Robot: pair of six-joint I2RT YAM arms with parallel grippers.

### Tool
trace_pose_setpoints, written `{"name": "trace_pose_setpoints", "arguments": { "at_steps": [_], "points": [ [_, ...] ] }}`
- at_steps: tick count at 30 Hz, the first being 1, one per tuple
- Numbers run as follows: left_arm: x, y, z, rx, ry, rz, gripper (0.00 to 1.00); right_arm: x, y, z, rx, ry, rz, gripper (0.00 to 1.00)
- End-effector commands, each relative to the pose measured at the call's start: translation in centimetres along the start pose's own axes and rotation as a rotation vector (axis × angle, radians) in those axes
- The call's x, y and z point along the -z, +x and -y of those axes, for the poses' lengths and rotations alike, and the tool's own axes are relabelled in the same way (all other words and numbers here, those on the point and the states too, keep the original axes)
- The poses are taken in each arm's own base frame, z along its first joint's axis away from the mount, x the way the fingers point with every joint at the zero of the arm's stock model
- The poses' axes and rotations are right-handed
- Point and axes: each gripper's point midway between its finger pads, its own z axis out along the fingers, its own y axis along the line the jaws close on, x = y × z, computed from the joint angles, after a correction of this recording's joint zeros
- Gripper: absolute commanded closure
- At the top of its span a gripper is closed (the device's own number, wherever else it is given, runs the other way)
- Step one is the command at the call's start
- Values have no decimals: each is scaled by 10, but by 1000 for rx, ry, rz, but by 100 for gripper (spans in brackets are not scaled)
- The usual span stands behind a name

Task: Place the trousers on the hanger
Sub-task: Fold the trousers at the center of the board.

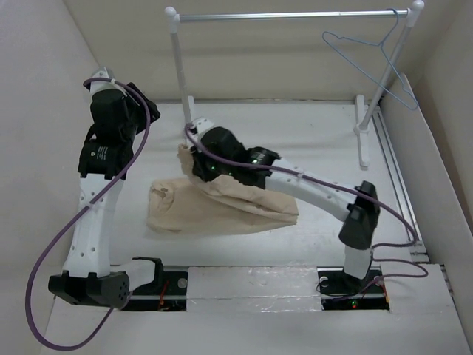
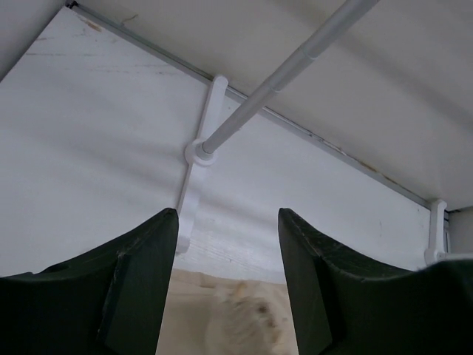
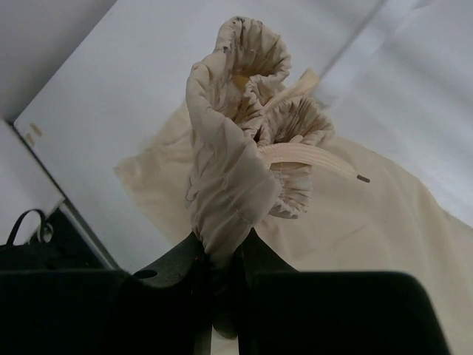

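Note:
The beige trousers [image 1: 222, 207] lie crumpled on the white table in the middle of the top view. My right gripper [image 1: 194, 159] is shut on their bunched waistband [image 3: 229, 170] and holds that end lifted above the rest of the cloth. The pale blue wire hanger [image 1: 373, 59] hangs by its hook from the rack's silver bar at the far right, well away from both grippers. My left gripper [image 2: 228, 222] is open and empty, raised at the left over the table; a blurred edge of the trousers [image 2: 236, 318] shows below its fingers.
A clothes rack with white posts and a silver bar [image 1: 288, 15] stands along the back; its left post [image 1: 181, 74] rises just behind my right gripper. White walls enclose the table on the left, back and right. A rail [image 1: 395, 177] runs along the right edge.

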Motion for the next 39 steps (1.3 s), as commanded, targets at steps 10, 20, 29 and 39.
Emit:
{"name": "trace_pose_setpoints", "arguments": {
  "at_steps": [10,20,29,39],
  "points": [
    [18,-12,-30,-39,-129,82,46,-45,56,-109,152,-345,-165,8],
    [-10,195,-26,-44,5,-395,47,51,88,84,5,-60,-97,96],
    [-2,324,-84,-23,-121,-642,47,52,231,157,-37,64,-377,100],
    [-27,306,-135,-36,-311,-562,46,68,276,151,-77,73,-478,100]
  ]
}}
